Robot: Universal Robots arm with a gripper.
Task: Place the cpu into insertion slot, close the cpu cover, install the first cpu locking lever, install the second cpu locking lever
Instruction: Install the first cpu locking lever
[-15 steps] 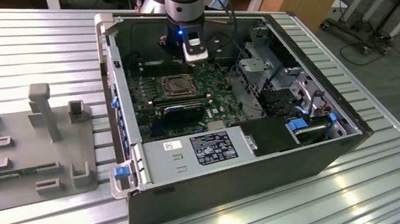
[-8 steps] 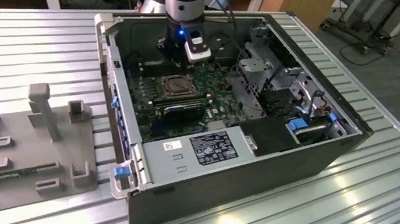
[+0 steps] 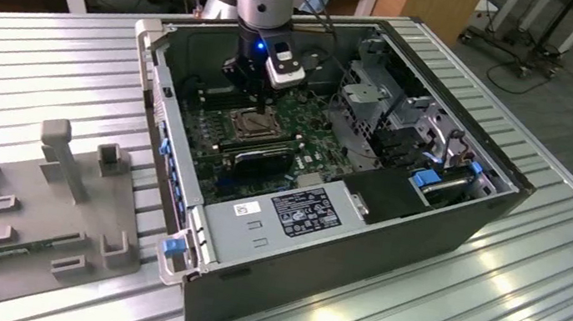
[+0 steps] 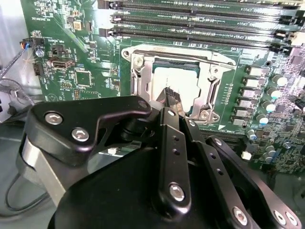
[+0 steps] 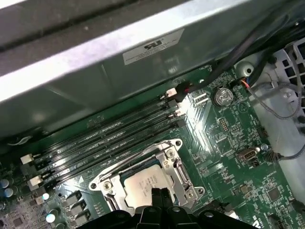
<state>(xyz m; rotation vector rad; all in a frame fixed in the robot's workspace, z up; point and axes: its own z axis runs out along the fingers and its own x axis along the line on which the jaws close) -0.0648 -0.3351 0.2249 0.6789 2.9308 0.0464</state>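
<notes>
The cpu, with a silvery top, lies flat in the insertion slot on the green motherboard. The cpu cover, a silvery frame, lies down around the chip's edges. A thin metal locking lever runs along the cover's edge beside the memory slots. My gripper hovers just over the chip's edge, fingers together and shut on nothing. Its black linkage hides the nearer part of the socket in both wrist views.
Long black memory slots run beside the socket. The open computer case walls in the board, with a grey drive cage and power supply close by. A grey fixture plate sits at the exterior view's left.
</notes>
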